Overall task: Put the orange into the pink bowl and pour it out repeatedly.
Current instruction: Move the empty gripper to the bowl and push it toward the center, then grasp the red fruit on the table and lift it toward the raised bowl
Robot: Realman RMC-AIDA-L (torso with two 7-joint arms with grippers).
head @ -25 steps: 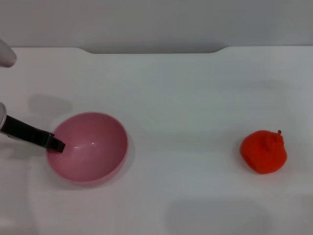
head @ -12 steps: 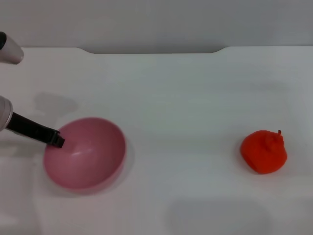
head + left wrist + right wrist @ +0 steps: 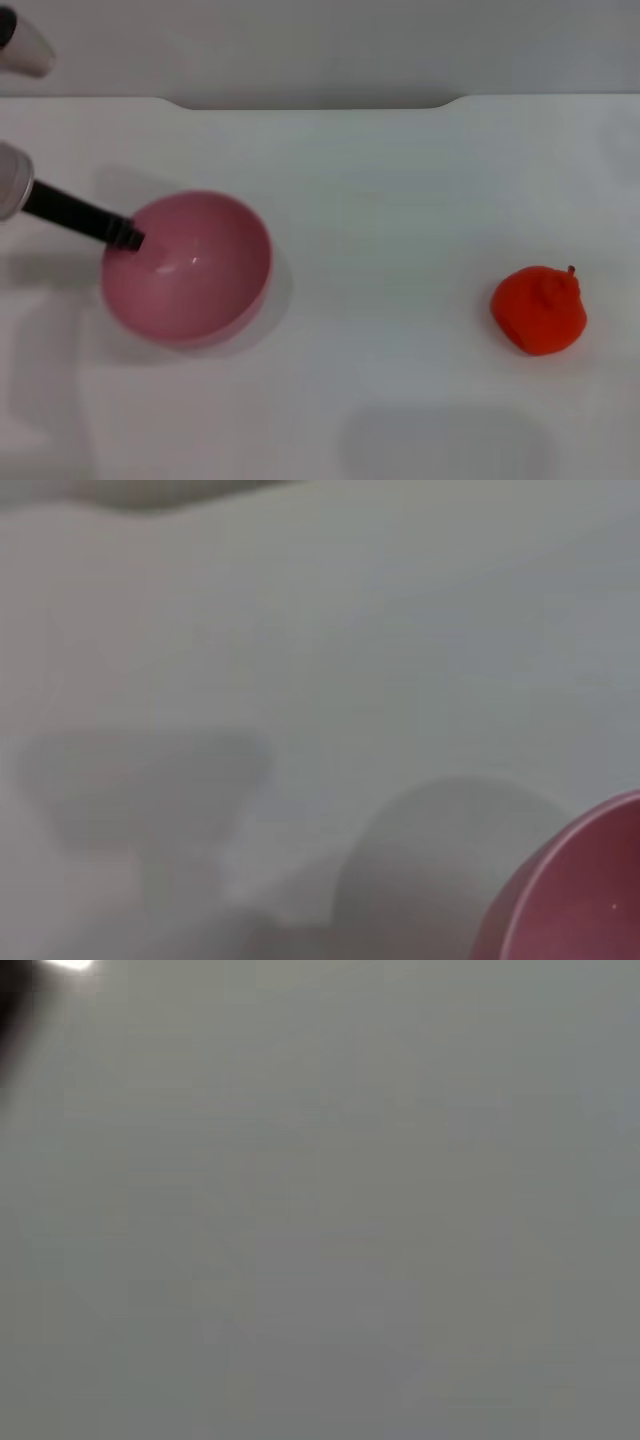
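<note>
Head view, left claw [image 3: 128,237] gripping pink bowl [image 3: 190,270] rim

Pink bowl being lifted by the left gripper

The left gripper [image 3: 128,236], clamped on the rim, is raising the pink bowl [image 3: 187,267] off the tabletop [image 3: 400,200], carrying it farther from the robot and slightly rightward, its shadow spreading.

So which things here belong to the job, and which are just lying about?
Job:
- bowl, empty, its rim held by the left gripper
- orange, on the table, far off to the bowl's right

Lying about:
- nothing else; the right gripper is out of view
</note>
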